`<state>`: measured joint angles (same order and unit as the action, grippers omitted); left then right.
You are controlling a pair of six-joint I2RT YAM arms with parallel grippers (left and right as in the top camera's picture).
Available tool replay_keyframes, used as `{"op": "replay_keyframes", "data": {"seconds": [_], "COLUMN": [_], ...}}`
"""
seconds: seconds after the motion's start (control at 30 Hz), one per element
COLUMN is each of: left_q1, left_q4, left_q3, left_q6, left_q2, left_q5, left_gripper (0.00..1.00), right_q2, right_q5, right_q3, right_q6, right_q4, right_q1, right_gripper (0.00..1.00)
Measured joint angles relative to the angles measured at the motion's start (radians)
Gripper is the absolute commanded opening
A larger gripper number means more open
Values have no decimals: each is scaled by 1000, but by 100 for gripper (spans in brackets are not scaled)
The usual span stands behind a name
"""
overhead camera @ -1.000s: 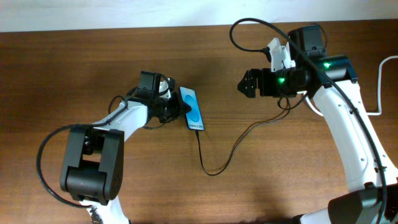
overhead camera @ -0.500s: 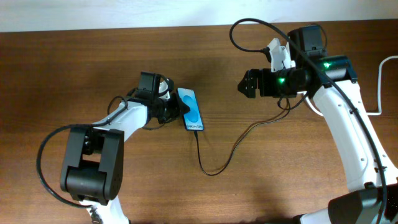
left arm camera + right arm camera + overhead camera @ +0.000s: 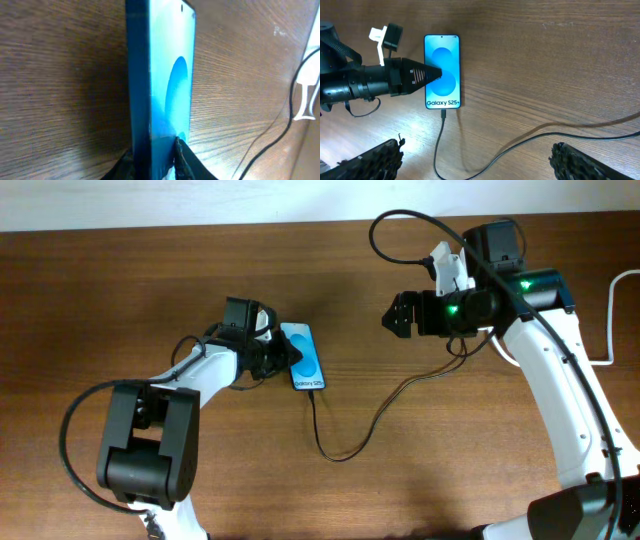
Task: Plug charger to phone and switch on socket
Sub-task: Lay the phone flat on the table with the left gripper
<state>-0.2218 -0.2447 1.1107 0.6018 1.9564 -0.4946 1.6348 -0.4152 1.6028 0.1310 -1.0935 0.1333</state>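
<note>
The phone (image 3: 306, 357) with its blue screen lies left of centre; it also shows in the right wrist view (image 3: 442, 70). My left gripper (image 3: 287, 358) is opening around the phone's left long edge, one finger on the screen and one behind, seen close in the left wrist view (image 3: 155, 160). The charger's thin black cable (image 3: 315, 420) has its tip in the phone's bottom end (image 3: 443, 114), loops down, then runs right under the right arm. My right gripper (image 3: 400, 313) is open and empty, above the table right of the phone (image 3: 477, 162). The socket is out of view.
A thick white cord (image 3: 610, 320) runs along the far right edge of the table. The right arm's own black cable arcs over the back of the table. Bare wood lies in front of and behind the phone.
The phone has shifted a little to the left in my left gripper, and the charger's loop followed it. The right arm has not moved.
</note>
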Motion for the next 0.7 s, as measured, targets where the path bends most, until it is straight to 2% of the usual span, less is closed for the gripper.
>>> {"op": "replay_keyframes", "data": {"seconds": [0.17,0.37,0.57,0.7], "left_q1": [1,8,10,11], "left_q4": [-6,7,6,1], "left_q3": [-4,2,10,16], "left_q6": [0,0,0,0], "left_q2": [3,31,37,37], "left_q5": [37,2,-6,-13], "left_gripper": [29,28,40,41], "right_q2": [0,0,0,0], "right_q5": [0,0,33,41], "right_q3": [0,0,0,0], "right_q6": [0,1,1,1], "right_q4": [0,0,0,0], "right_q1": [0,0,0,0], "right_gripper": [98,98,98,98]}}
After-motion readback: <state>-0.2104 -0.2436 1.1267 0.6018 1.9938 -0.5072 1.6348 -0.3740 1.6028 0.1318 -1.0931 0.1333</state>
